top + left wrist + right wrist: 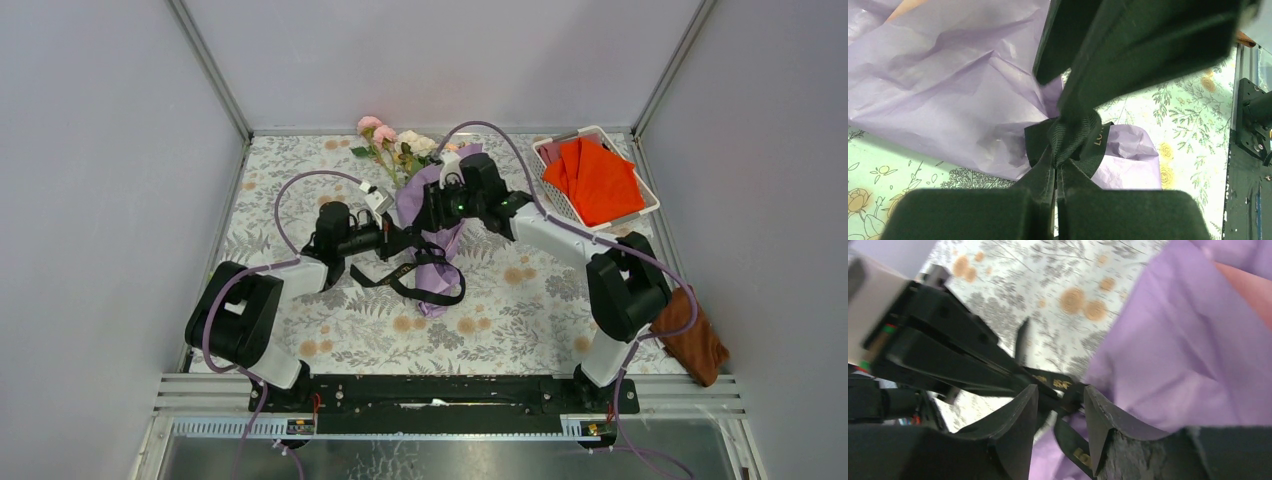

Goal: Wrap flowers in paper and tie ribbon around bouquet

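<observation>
left jaws clamped on ribbon (1068, 140) | right jaws apart — ribbon between | paper (948, 90) hides flowers (385, 135) below blooms

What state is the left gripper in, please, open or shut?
Shut on the ribbon: in its wrist view, the left gripper has both fingers together, pinching it.

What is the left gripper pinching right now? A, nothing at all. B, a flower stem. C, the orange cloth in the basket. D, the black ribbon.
D: in the left wrist view the left gripper has its fingers shut on the black ribbon, right where it cinches the lilac paper.
</observation>
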`<state>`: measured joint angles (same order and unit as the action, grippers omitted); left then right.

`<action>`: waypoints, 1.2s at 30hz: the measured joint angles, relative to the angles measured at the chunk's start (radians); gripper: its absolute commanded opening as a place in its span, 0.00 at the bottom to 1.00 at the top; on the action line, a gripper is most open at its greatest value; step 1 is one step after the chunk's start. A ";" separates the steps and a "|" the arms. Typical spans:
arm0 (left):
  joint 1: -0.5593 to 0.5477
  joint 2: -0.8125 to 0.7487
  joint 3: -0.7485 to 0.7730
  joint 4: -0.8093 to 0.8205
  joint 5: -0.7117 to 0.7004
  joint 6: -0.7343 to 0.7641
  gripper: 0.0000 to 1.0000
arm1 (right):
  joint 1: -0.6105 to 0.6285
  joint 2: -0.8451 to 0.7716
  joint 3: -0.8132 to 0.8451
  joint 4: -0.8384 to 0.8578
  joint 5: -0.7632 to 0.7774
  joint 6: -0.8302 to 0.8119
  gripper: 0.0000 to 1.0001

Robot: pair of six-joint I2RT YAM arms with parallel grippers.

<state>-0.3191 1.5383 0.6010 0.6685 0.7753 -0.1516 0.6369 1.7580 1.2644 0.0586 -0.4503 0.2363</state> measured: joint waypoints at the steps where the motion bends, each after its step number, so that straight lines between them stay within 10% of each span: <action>1: 0.000 0.000 -0.003 0.004 -0.002 0.000 0.00 | -0.020 -0.005 0.005 -0.039 -0.007 -0.025 0.46; 25: -0.001 0.000 -0.010 0.005 -0.037 0.033 0.00 | -0.092 0.135 0.029 -0.273 -0.067 -0.229 0.36; 36: -0.001 0.000 -0.010 0.000 -0.053 0.039 0.00 | -0.085 0.143 0.029 -0.278 -0.062 -0.236 0.00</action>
<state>-0.3202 1.5383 0.5911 0.6685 0.7223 -0.1131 0.5518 1.9011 1.2930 -0.2195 -0.5125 0.0002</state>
